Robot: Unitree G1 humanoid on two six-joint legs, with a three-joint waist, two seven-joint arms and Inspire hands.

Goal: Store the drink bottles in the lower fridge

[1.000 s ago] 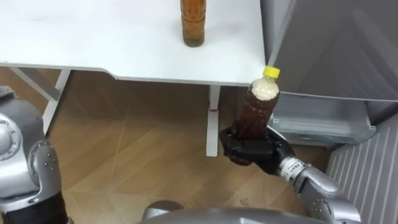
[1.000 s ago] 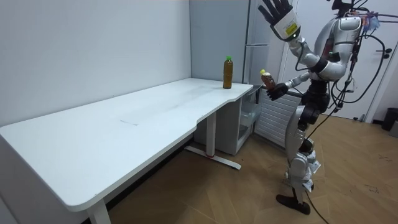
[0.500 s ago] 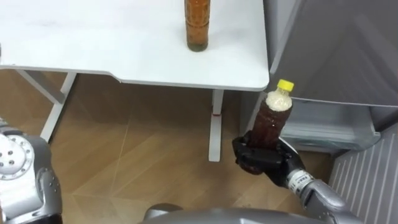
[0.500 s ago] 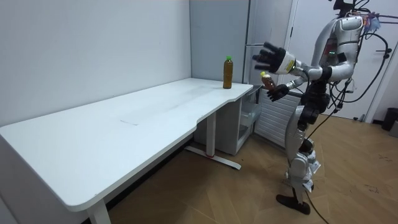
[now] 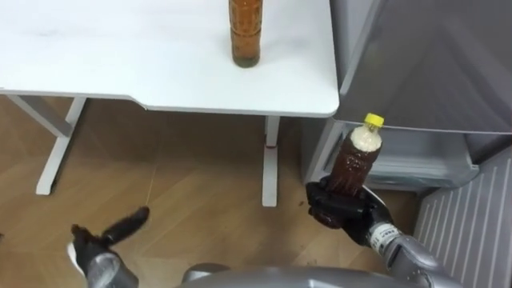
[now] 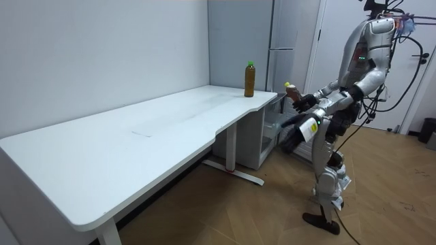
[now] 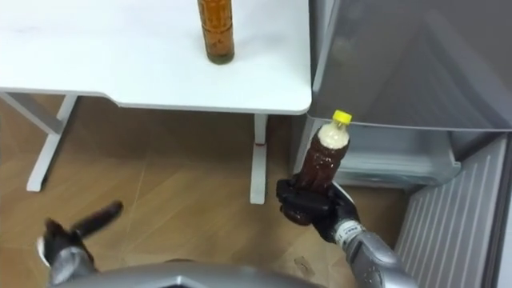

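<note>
We see the right robot hand (image 5: pixel 340 210) at about 4 o'clock in the eye views, its dark fingers curled round the lower body of a brown plastic drink bottle with a yellow cap (image 5: pixel 354 160). The bottle is held clear of everything, nearly upright with its cap tipped a little toward 1 o'clock, and a pale layer sits just under the cap. It hangs above the wooden floor (image 5: pixel 184 192), in front of the tall grey fridge (image 5: pixel 432 64). The fridge's pale lower compartment (image 5: pixel 424 156) lies just beyond the bottle toward 3 o'clock, and a white ribbed panel (image 5: pixel 472 220) runs along at 4 to 5 o'clock.

The left robot hand (image 5: pixel 100 238) sits low at 8 o'clock, over the floor, its fingers stretched out straight and holding nothing.

At 12 o'clock we find the second drink — an amber plastic bottle with a green cap (image 6: pixel 250 79). It stands upright on the white bench (image 5: pixel 120 64), near the corner that meets the fridge and well apart from both hands. Its green cap is plain in the room view.

In the room view the robot stands upright on the floor at that view's right, just off the bench's fridge-side corner, with its body turned toward the fridge. Its right arm reaches forward with the yellow-capped bottle at about waist height. Its left arm is lowered, with the hand in front of the hip.
</note>
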